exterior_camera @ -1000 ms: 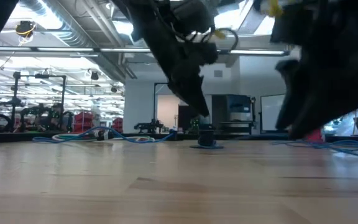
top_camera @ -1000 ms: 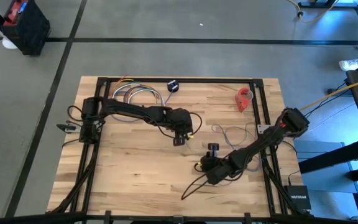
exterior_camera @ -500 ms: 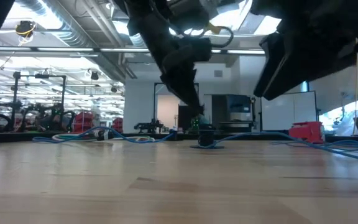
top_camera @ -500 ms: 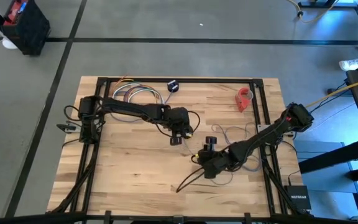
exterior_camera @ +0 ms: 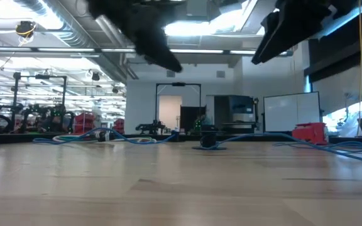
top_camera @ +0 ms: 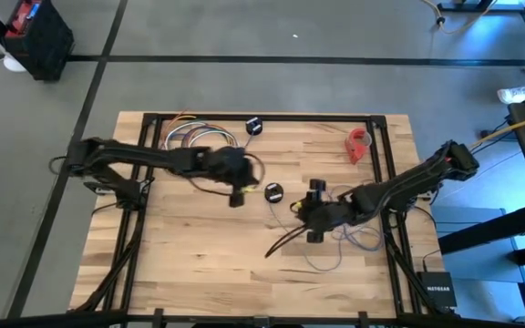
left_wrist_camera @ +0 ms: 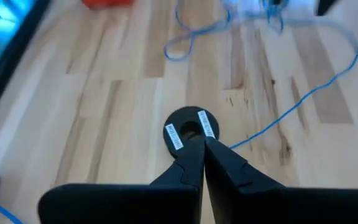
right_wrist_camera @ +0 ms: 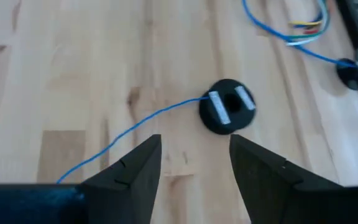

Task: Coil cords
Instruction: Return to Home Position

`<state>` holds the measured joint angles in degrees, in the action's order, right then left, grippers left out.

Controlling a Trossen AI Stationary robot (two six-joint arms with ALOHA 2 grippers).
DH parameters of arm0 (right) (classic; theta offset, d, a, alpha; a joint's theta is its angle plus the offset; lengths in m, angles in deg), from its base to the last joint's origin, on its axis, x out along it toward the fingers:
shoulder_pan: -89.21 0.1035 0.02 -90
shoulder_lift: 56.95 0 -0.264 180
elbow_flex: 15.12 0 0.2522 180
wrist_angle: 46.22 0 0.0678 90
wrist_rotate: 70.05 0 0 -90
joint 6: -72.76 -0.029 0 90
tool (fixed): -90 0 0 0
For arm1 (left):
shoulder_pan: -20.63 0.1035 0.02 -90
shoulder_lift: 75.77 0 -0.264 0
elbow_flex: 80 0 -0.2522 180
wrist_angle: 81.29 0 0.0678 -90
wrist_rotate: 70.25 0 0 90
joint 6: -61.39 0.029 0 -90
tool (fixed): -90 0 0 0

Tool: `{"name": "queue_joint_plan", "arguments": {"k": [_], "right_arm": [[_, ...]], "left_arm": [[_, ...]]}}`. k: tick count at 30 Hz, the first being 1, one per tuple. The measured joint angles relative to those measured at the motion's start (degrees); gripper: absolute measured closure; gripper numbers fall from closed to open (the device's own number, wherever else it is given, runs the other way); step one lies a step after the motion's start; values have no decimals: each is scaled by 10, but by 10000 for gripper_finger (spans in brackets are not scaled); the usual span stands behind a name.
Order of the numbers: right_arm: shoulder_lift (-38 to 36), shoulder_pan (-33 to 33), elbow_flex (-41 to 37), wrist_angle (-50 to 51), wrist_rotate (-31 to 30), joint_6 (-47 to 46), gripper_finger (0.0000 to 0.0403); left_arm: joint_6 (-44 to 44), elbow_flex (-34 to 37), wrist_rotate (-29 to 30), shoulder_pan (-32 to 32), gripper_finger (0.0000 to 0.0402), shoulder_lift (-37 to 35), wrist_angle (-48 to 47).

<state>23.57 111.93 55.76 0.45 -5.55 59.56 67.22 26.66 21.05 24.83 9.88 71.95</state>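
Observation:
The cord is a thin blue cable (top_camera: 365, 244) lying in loose loops on the wooden table, ending in a black round disc (top_camera: 272, 191) that lies flat. My left gripper (top_camera: 238, 198) hangs shut above the table, just left of the disc; its own view shows the tips (left_wrist_camera: 202, 138) short of the disc (left_wrist_camera: 190, 129). My right gripper (top_camera: 304, 214) stands open on the disc's right, raised and pointing at it. Its own view shows the disc (right_wrist_camera: 227, 106) beyond the open fingers (right_wrist_camera: 194, 146), with the cable (right_wrist_camera: 148, 118) running back under them.
A bundle of multicoloured looped wires (top_camera: 197, 139) and a second black disc (top_camera: 253, 126) lie at the far edge. A red object (top_camera: 360, 144) sits at the far right. Black frame rails (top_camera: 386, 173) run along the table's sides.
My left gripper has risen off the disc and drawn back toward the table's left, still shut. My right gripper has lifted and moved toward the far edge, nearer the disc. The disc has stayed where it was.

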Motion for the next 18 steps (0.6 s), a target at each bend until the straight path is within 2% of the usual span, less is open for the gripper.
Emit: {"name": "queue_joint_plan", "arguments": {"k": [3,9,12,18], "right_arm": [[-46,-4,-37,-45,-9,3,207],[-146,-31,-125,-126,-8,17,207],[-200,-46,-184,-198,-16,27,207],[-298,-60,-287,-315,-20,33,207]], "left_arm": [[-22,100,0,-4,396,-69,85],[-26,254,13,-5,396,-208,236],[-29,320,14,-5,396,-269,302],[-41,394,13,-4,396,-359,322]]}}
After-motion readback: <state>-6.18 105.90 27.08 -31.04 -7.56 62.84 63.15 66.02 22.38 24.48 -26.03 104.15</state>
